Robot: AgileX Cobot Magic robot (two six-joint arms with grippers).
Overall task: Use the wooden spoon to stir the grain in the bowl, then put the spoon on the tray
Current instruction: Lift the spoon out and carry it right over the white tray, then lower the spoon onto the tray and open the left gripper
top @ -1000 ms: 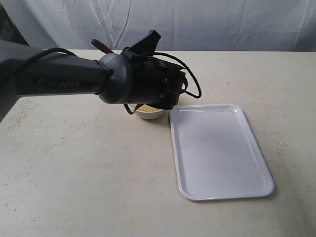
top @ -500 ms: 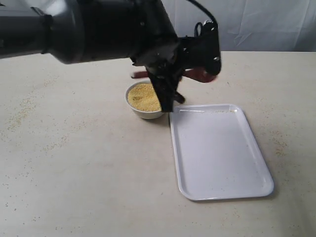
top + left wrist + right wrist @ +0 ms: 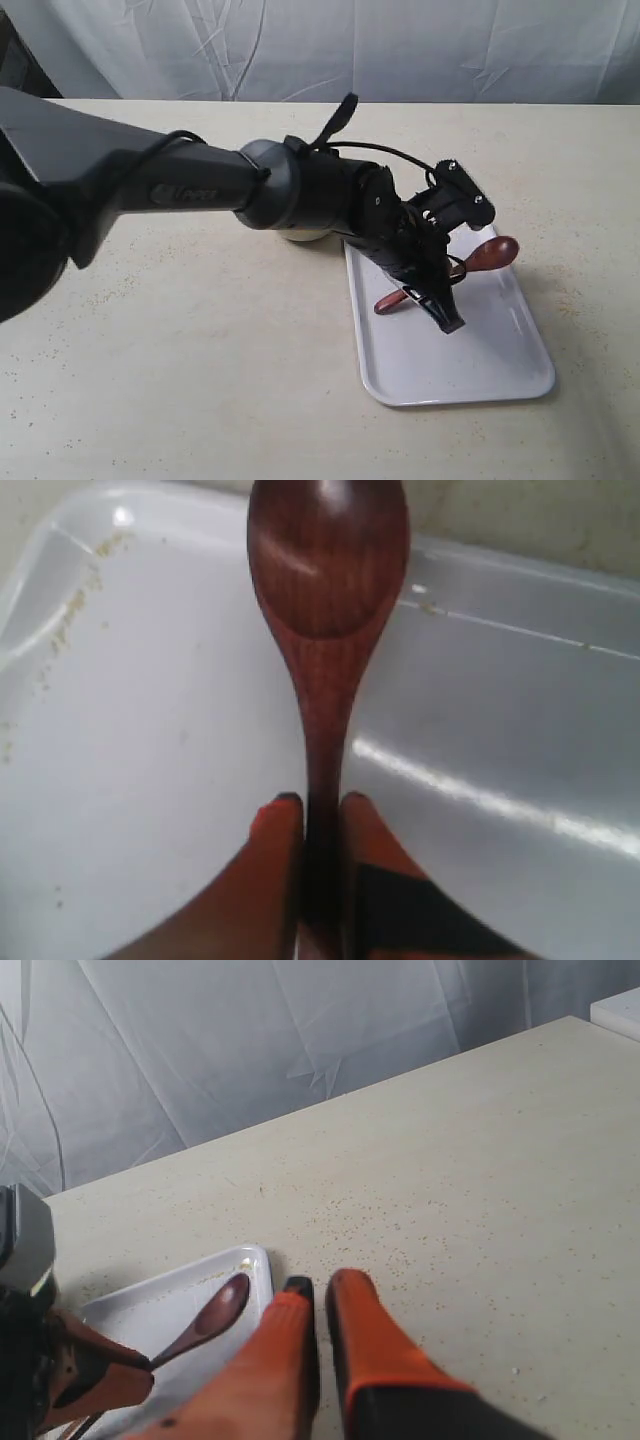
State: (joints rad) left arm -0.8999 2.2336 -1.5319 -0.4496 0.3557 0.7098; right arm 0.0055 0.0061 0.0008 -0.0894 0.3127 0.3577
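My left gripper (image 3: 441, 279) reaches across over the white tray (image 3: 470, 365) and is shut on the handle of the dark reddish-brown wooden spoon (image 3: 494, 253). The spoon's round bowl points toward the tray's far right rim, and its handle end sticks out low over the tray. In the left wrist view the fingers (image 3: 275, 825) clamp the spoon (image 3: 328, 570) just above the tray (image 3: 150, 730). The cream bowl (image 3: 305, 238) shows only as a sliver behind the arm; the grain in it is hidden. My right gripper (image 3: 320, 1285) hovers shut and empty beside the tray's corner (image 3: 245, 1257).
Loose grains are scattered over the beige table (image 3: 200, 380) and in a tray corner (image 3: 80, 590). A white cloth backdrop (image 3: 400, 50) hangs behind the table. The left arm's thick body (image 3: 180, 185) lies over the table's left half.
The left arm has swung from above the bowl rightward and down over the tray, carrying the spoon. The bowl, open to view half a second ago, is now behind the arm.
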